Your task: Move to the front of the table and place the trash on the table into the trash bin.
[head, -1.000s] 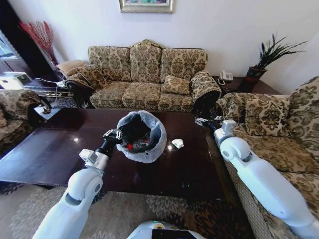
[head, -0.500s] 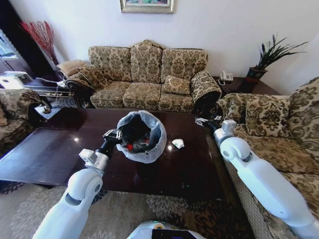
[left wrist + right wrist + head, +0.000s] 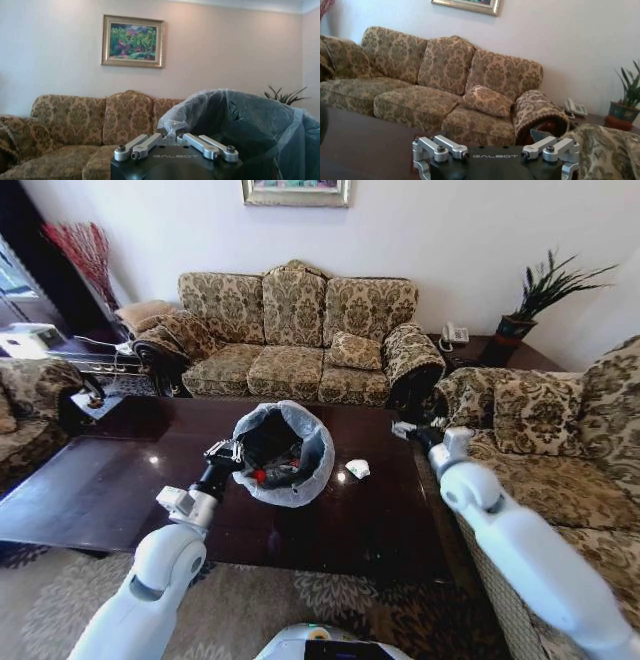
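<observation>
Roughly, left to right across the head view:

Desk: the desk (image 3: 110, 480) stretches across the middle, its dark glossy top bare on the left half.

Left arm: the left gripper (image 3: 222, 450) is reached out over the desk and sits at the near-left rim of the trash bin (image 3: 285, 452). In the left wrist view its jaws (image 3: 172, 144) are drawn together on a fold of the pale bag liner, so it looks clamped on the bin's rim.

Trash bin: it stands on the desk near the middle, tipped toward the robot with its mouth open. The black inside holds scraps, among them something red (image 3: 261, 475).

Trash left out: one small crumpled white scrap (image 3: 357, 469) lies on the desk just to the right of the bin, not touching it. No other loose piece can be made out on the top.

Right arm: the right gripper (image 3: 408, 429) hangs over the far-right corner of the desk, well apart from the scrap. In the right wrist view its jaws (image 3: 495, 150) stand wide apart and hold nothing.

Progress: the robot is already at the front of the desk and most of the trash appears to be in the bin. Judging from this, the white scrap is what remains.
</observation>
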`<state>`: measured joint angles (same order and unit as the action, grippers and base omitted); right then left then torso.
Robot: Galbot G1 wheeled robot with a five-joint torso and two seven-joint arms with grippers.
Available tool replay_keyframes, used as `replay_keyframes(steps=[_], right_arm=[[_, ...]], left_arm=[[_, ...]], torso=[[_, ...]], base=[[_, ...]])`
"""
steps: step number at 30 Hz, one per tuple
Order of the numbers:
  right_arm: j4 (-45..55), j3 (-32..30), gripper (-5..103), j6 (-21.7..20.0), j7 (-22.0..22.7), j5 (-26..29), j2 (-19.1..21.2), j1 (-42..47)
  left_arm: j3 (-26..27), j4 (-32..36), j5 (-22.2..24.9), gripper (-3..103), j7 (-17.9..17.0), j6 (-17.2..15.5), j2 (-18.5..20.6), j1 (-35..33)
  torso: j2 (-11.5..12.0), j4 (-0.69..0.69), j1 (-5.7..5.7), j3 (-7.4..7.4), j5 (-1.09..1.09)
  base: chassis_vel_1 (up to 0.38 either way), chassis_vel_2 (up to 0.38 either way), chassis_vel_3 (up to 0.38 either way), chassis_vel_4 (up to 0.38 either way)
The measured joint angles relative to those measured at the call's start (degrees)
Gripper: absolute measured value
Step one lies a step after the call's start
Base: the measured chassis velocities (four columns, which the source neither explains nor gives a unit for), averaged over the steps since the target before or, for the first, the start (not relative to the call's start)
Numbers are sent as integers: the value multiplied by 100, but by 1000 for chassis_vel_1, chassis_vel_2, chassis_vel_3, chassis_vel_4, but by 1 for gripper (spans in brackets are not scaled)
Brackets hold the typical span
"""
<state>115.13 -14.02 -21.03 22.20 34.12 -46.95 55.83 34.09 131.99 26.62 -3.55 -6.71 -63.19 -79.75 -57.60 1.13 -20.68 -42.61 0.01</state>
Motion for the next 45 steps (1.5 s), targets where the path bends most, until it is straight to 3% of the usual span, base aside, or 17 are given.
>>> replay_keyframes(steps=[5, 19, 33, 45], right_arm=[[125, -126, 100, 162, -220, 112, -131, 274], [23, -35, 100, 140, -215, 47, -258, 305], [-86, 446, 100, -146, 188, 21, -399, 131], [-510, 940, 100, -69, -19, -205, -705, 371]], left_arm=[[-1, -27, 47, 4, -33, -13, -8, 19], [7, -51, 103, 4, -13, -46, 66, 28], [-44, -145, 139, 4, 22, -38, 118, 30], [-11, -254, 244, 4, 32, -34, 134, 140]], torso=[[0, 4, 1, 0, -2], [0, 4, 1, 0, -1], [2, 4, -6, -3, -2], [-2, 3, 9, 4, -3]], base=[[0, 0, 0, 0], [0, 0, 0, 0], [-152, 132, 158, -137], [-28, 43, 34, -23]])
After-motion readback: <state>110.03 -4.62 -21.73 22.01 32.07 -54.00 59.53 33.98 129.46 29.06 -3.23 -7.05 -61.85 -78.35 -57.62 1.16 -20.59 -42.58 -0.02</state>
